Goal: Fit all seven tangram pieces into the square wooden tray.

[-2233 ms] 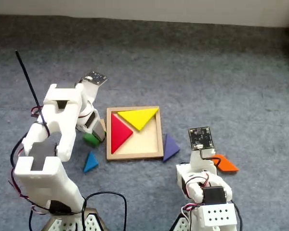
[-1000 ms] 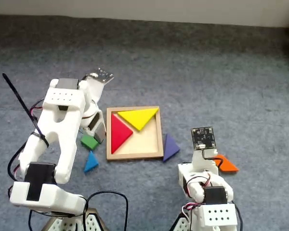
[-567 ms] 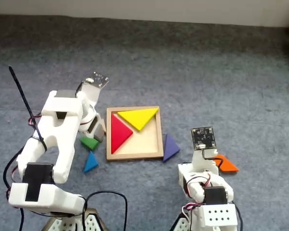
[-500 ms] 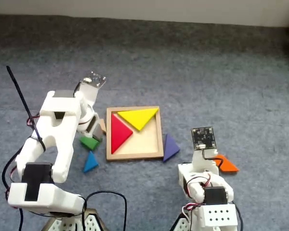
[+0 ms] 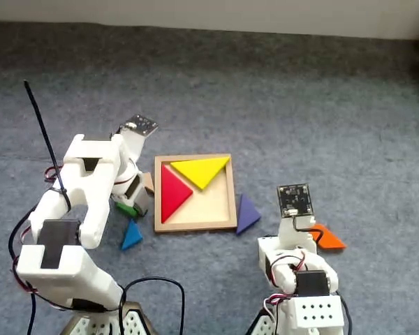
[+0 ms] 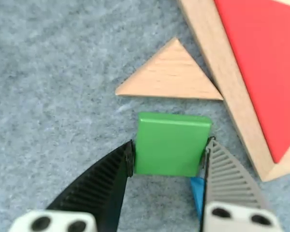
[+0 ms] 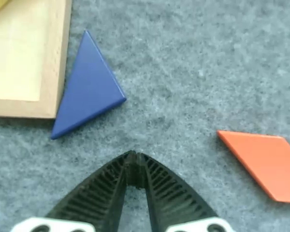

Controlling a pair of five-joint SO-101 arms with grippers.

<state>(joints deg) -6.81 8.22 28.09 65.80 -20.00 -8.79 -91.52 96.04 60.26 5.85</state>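
The square wooden tray (image 5: 195, 225) holds a red triangle (image 5: 173, 192) and a yellow triangle (image 5: 199, 169). My left gripper (image 6: 169, 151) stands just left of the tray, shut on the green square (image 6: 171, 144), one finger against each side; the square lies flat on the carpet (image 5: 128, 207). A plain wooden triangle (image 6: 170, 75) lies just behind the square, one corner against the tray rim (image 6: 222, 87). My right gripper (image 7: 135, 166) is shut and empty, low over the carpet between the dark blue triangle (image 7: 87, 87) and the orange parallelogram (image 7: 263, 164).
A small light-blue triangle (image 5: 131, 235) lies on the carpet nearer the left arm's base. The dark blue triangle (image 5: 246, 213) touches the tray's right rim. Grey carpet covers the whole table, with open room behind the tray.
The left arm moved a little near the tray's left side and closed its gripper so that its fingers now clasp the green square. The right arm has stayed still.
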